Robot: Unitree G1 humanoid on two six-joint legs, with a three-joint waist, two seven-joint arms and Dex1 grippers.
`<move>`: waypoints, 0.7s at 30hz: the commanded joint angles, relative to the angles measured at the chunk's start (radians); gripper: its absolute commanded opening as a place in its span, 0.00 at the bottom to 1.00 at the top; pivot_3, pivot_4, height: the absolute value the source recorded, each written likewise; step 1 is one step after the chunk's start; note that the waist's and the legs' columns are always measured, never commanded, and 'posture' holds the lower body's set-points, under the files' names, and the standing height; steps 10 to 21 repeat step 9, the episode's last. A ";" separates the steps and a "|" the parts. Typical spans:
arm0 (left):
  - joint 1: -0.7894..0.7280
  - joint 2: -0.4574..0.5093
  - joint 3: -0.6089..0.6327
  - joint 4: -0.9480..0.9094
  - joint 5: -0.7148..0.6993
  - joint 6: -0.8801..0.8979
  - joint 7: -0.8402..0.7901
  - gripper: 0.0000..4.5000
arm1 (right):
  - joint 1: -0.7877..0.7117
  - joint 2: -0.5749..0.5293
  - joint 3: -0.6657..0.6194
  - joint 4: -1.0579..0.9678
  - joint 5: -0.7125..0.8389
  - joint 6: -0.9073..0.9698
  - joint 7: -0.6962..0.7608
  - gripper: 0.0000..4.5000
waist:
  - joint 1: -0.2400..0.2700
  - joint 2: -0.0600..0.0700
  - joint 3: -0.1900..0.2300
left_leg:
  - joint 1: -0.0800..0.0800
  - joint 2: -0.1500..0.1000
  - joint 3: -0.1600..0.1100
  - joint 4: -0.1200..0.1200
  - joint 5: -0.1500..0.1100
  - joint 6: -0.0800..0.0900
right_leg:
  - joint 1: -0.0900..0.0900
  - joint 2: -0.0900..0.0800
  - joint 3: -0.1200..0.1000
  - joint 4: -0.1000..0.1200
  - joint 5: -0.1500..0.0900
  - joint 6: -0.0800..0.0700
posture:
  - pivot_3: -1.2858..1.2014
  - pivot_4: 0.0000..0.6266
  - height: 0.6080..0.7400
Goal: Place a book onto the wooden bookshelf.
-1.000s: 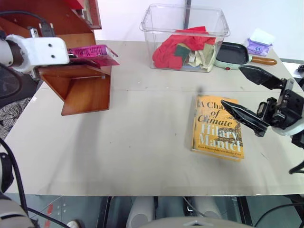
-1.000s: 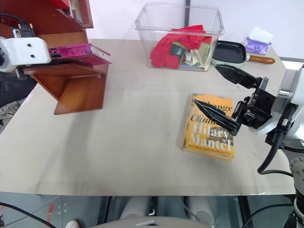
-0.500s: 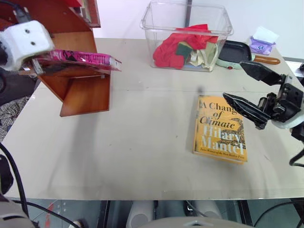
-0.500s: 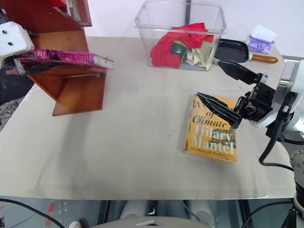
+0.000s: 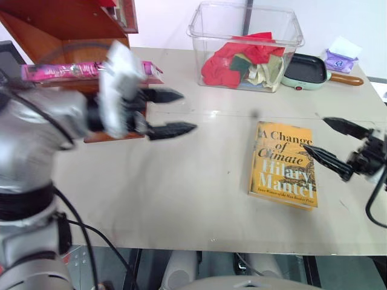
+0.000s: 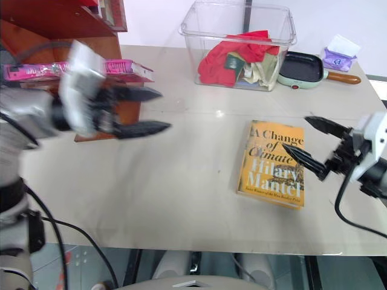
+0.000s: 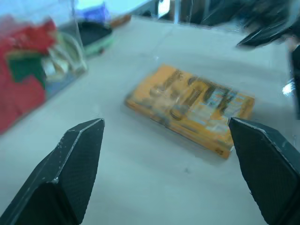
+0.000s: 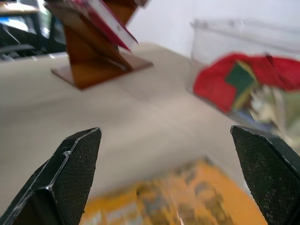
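left claw (image 5: 172,112): i'm pulling it back off the shelf, fingers now spreading empty
book (image 5: 60,70): lying behind it on the wooden bookshelf (image 5: 66,24)
right claw (image 5: 331,145): hanging spread

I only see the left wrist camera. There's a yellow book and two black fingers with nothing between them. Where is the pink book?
Observer: The pink book lies flat on a shelf of the wooden bookshelf.
Operator: Is my hand touching it?
Observer: No. The left gripper is apart from it, over the table in front of the shelf.
Operator: What's the other hand doing?
Observer: The right gripper hangs by the far right corner of the yellow book, fingers open, holding nothing.
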 commanded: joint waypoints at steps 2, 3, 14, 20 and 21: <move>0.215 -0.035 -0.106 0.033 0.220 -0.254 0.092 0.97 | 0.189 0.034 -0.161 0.024 -0.115 -0.087 0.041 1.00 | -0.003 0.000 0.000 | 0.004 -0.001 0.002 -0.002 0.000 0.000 | 0.003 -0.001 0.003 0.000 0.000 0.000 | 0.52 0.24 0.80; 0.255 -0.041 -0.101 0.062 0.242 -0.288 0.102 0.97 | 0.240 0.045 -0.185 0.038 -0.140 -0.110 0.061 1.00 | -0.003 0.000 0.000 | 0.004 -0.001 0.002 -0.002 0.000 0.000 | 0.003 -0.001 0.003 -0.001 0.000 0.000 | 0.52 0.24 0.80; 0.399 -0.059 -0.078 0.135 0.288 -0.402 0.100 0.97 | 0.380 0.070 -0.267 0.150 -0.197 -0.192 0.138 1.00 | -0.001 0.000 0.000 | 0.007 0.001 0.004 -0.002 0.000 0.000 | 0.005 -0.002 0.003 -0.002 -0.002 -0.002 | 0.52 0.24 0.80; 0.399 -0.059 -0.078 0.135 0.288 -0.402 0.100 0.97 | 0.380 0.070 -0.267 0.150 -0.197 -0.192 0.138 1.00 | -0.001 0.000 0.000 | 0.007 0.001 0.004 -0.002 0.000 0.000 | 0.005 -0.002 0.003 -0.002 -0.002 -0.002 | 0.52 0.24 0.80; 0.399 -0.059 -0.078 0.135 0.288 -0.402 0.100 0.97 | 0.380 0.070 -0.267 0.150 -0.197 -0.192 0.138 1.00 | -0.001 0.000 0.000 | 0.007 0.001 0.004 -0.002 0.000 0.000 | 0.005 -0.002 0.003 -0.002 -0.002 -0.002 | 0.52 0.24 0.80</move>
